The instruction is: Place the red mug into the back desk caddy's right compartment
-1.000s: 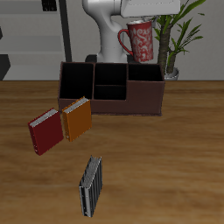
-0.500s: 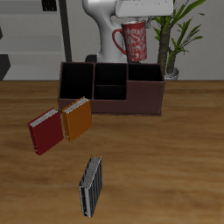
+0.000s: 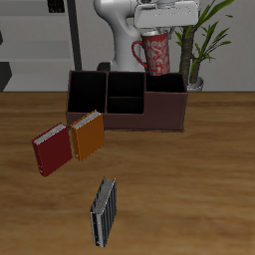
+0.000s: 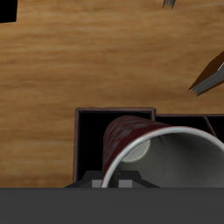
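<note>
My gripper [image 3: 159,30] is shut on the rim of the red mug [image 3: 154,53], which hangs upright with its handle to one side. The mug's base is just above the top edge of the back desk caddy [image 3: 110,120], a long dark brown box. The mug is over the right compartment [image 3: 165,92], the wide section with the plain reddish-brown front wall. In the wrist view the mug [image 4: 131,140] shows its pale grey inside, and a dark caddy section [image 4: 90,140] lies under it. The fingertips are partly hidden in that view.
A red book [image 3: 52,149] and an orange book [image 3: 88,134] lie in front of the caddy. A grey striped book [image 3: 104,211] lies nearer the table's front edge. A potted plant [image 3: 199,45] stands close behind the caddy, beside the mug.
The mug shifted sideways along the caddy, then came back a little and dropped lower. It now hangs closer to the right compartment's top edge.
</note>
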{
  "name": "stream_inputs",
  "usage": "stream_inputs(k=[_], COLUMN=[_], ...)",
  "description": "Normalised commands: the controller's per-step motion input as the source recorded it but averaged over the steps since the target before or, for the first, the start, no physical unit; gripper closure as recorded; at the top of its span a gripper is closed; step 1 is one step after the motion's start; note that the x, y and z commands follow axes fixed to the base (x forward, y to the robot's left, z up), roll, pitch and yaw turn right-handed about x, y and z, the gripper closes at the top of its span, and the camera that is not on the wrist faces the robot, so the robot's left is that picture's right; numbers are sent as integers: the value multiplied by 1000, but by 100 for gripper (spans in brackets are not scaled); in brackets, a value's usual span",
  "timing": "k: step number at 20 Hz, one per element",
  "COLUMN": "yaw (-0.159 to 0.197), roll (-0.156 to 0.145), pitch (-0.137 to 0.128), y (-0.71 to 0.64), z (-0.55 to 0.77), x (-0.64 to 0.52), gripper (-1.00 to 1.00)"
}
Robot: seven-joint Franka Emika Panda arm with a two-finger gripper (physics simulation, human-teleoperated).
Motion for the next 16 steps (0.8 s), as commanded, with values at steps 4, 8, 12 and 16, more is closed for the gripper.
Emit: stream_inputs(k=[4, 8, 12, 16], yaw=[-21, -48, -45, -42], roll=[10, 7, -3, 12], pitch=[6, 21, 32, 39], y=[47, 46, 86, 111], z=[-28, -48, -117, -173], x=[-32, 36, 108, 112], gripper=[100, 100, 100, 100])
